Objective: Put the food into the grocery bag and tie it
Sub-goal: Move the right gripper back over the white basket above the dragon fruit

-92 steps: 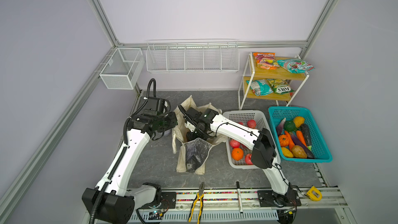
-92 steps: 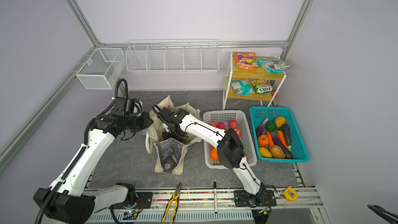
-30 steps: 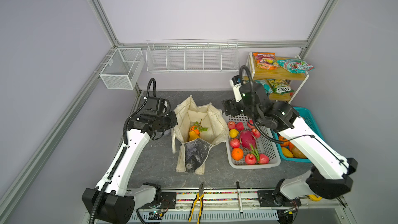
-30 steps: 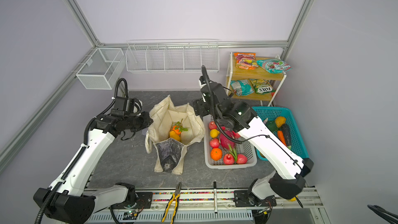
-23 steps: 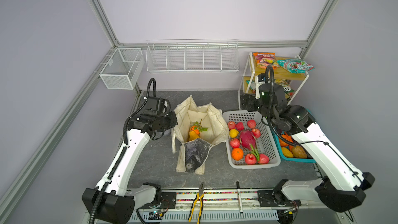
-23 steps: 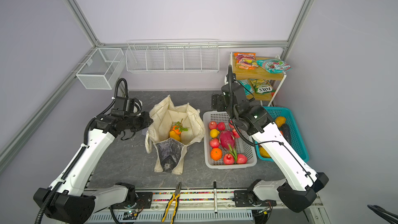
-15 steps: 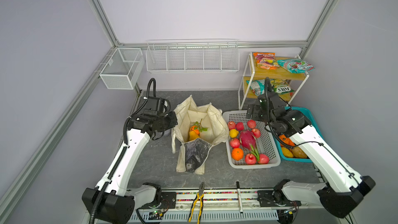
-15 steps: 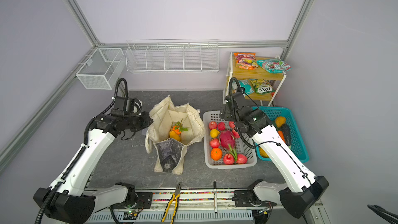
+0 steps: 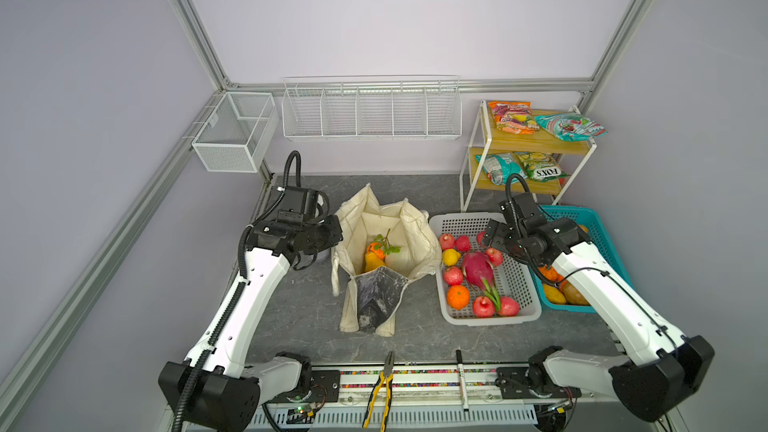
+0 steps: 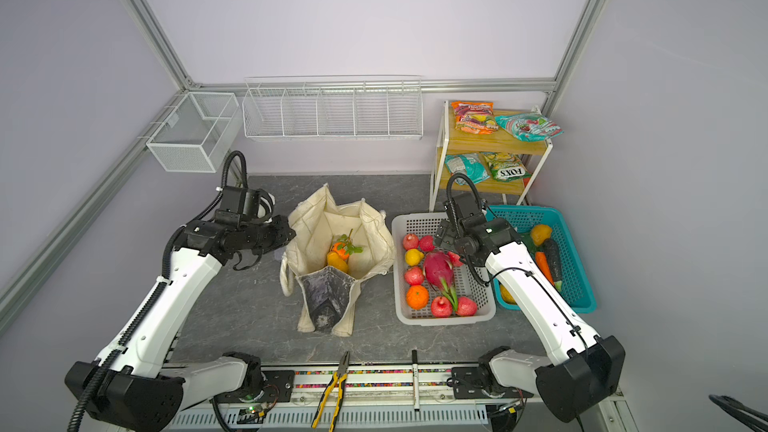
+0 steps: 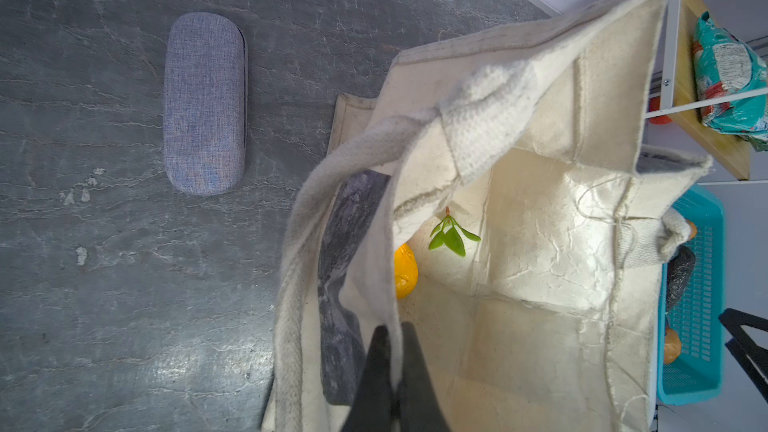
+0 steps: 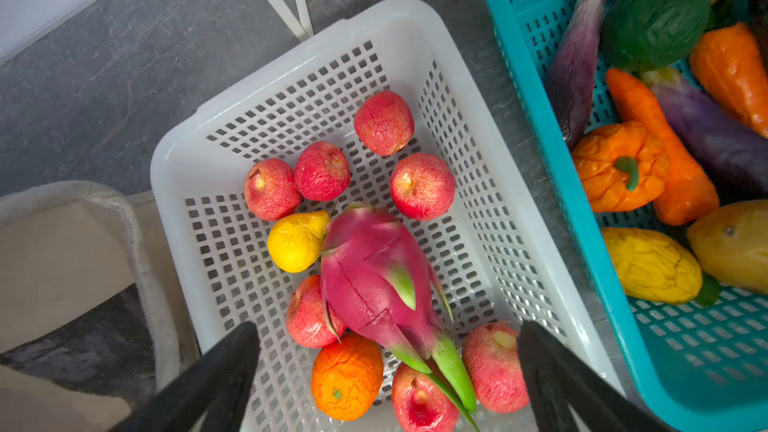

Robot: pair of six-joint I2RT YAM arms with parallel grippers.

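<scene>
Loading step: bag open, next fruit to pick.
My left jaws clamp the grocery bag (image 9: pixel 415 226) rim mid-bench; my right jaws, wide apart, hang over the white basket (image 9: pixel 490 320). Next, I judge, I must drop onto the dragon fruit (image 12: pixel 374 280).

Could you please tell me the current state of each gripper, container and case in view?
left gripper: shut on the rim of the grocery bag.
right gripper: open, empty, above the white basket.
grocery bag: standing, mouth open, untied, orange fruit and yellow fruit inside.
white basket: holding the dragon fruit and smaller fruit.
teal basket: holding vegetables.
glasses case: closed, lying flat.
</scene>
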